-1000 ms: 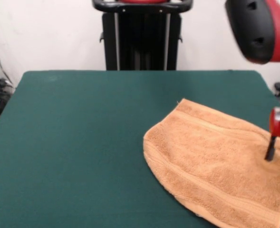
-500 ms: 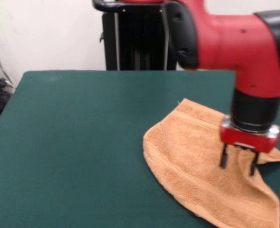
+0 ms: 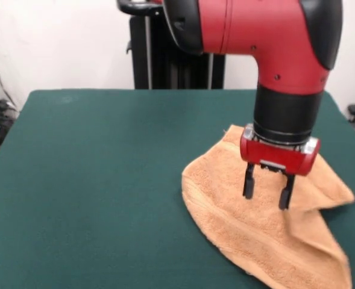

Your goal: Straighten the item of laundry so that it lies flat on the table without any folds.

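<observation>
Front view, the only one given for this moment: the red and black arm has swung in from the picture's right edge over the last second and now stands over the middle of the orange-tan terry hand towel [image 3: 258,223]. Its gripper [image 3: 267,195] hangs with the jaws apart and nothing between them, the tips over the cloth; whether they touch or press into it cannot be told.

The towel lies on the right side of the dark green felt-topped bench [image 3: 93,180], toward the near edge. Its right-hand part has changed shape since a second ago: the edge there has been drawn inward, leaving a pointed flap sticking out at the right and a notch below it, where before the outline ran fuller. The left, rounded edge has stayed put. By my judgement this has bunched the cloth rather than flattened it, so the task is well short of done.

No containers show anywhere on the bench.
</observation>
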You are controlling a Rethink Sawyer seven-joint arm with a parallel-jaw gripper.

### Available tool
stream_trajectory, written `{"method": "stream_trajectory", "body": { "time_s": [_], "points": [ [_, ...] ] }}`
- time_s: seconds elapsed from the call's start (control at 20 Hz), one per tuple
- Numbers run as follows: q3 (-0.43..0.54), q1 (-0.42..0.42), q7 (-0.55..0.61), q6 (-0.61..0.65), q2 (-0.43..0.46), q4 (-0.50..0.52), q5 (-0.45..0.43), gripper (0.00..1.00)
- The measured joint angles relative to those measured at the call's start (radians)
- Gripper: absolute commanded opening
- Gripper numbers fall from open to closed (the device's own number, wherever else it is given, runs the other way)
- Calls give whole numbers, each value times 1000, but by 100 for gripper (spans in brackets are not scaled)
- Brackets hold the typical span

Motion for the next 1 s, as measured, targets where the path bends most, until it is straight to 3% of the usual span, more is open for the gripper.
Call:
{"method": "stream_trajectory", "body": {
  "time_s": [1.0],
  "points": [
    [31,20,0,0,-38,0,-27,100]
  ]
}}
